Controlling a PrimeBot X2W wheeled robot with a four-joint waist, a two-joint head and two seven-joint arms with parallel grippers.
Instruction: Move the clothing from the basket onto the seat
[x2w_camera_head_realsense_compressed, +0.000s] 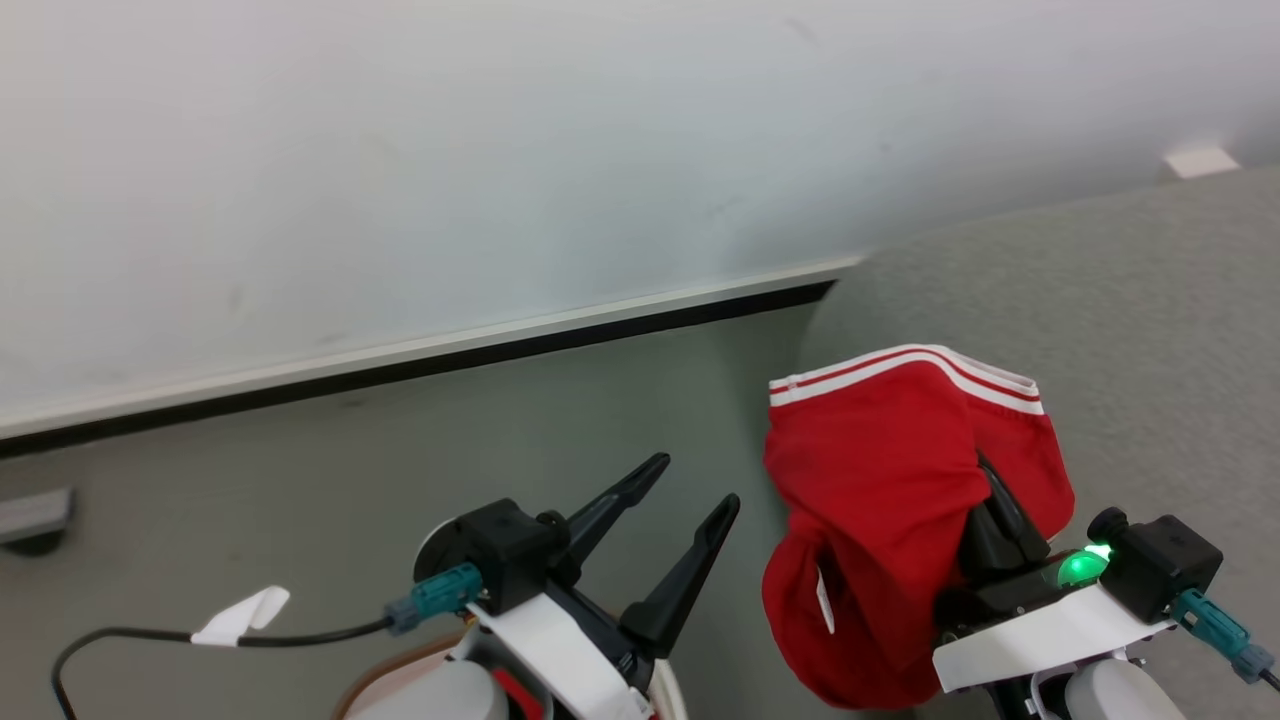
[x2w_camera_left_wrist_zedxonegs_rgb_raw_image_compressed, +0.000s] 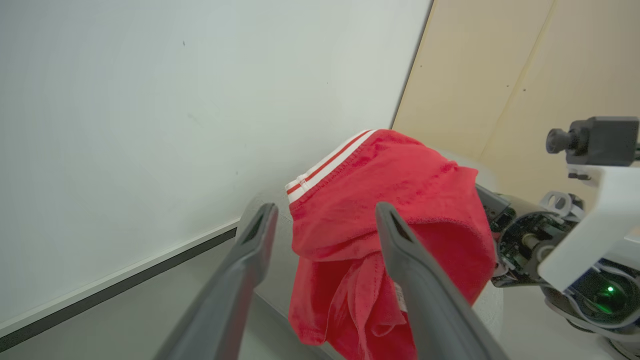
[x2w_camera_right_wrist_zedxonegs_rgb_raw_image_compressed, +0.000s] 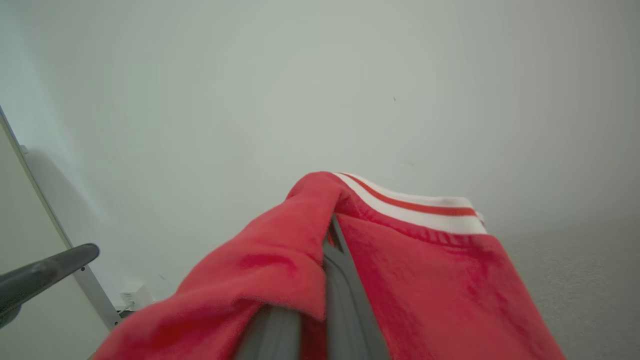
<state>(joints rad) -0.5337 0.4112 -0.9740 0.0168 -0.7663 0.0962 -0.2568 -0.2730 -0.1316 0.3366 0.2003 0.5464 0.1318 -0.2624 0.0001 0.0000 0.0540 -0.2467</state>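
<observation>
Held: clothing (x2w_camera_head_realsense_compressed: 880, 480), pinched by right end effector (x2w_camera_head_realsense_compressed: 1000, 510); left end effector (x2w_camera_head_realsense_compressed: 695, 481) spread, empty. Draped folds may snag at release, missing seat (x2w_camera_head_realsense_compressed: 1150, 330).

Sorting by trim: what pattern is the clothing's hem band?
Clothing hem band: white with one thin red stripe; best in right wrist view.

Left gripper (x2w_camera_left_wrist_zedxonegs_rgb_raw_image_compressed: 325, 207): jaws spread wide, nothing between them.
Clothing (x2w_camera_left_wrist_zedxonegs_rgb_raw_image_compressed: 380, 200): red with white stripe trim, bunched, hanging just beyond the jaws from the right arm's (x2w_camera_left_wrist_zedxonegs_rgb_raw_image_compressed: 590, 235) end.
Seat (x2w_camera_left_wrist_zedxonegs_rgb_raw_image_compressed: 280, 270): grey corner behind the cloth.
Backdrop: white wall (x2w_camera_left_wrist_zedxonegs_rgb_raw_image_compressed: 150, 125), dark skirting strip (x2w_camera_left_wrist_zedxonegs_rgb_raw_image_compressed: 125, 280), beige panel (x2w_camera_left_wrist_zedxonegs_rgb_raw_image_compressed: 500, 75).
</observation>
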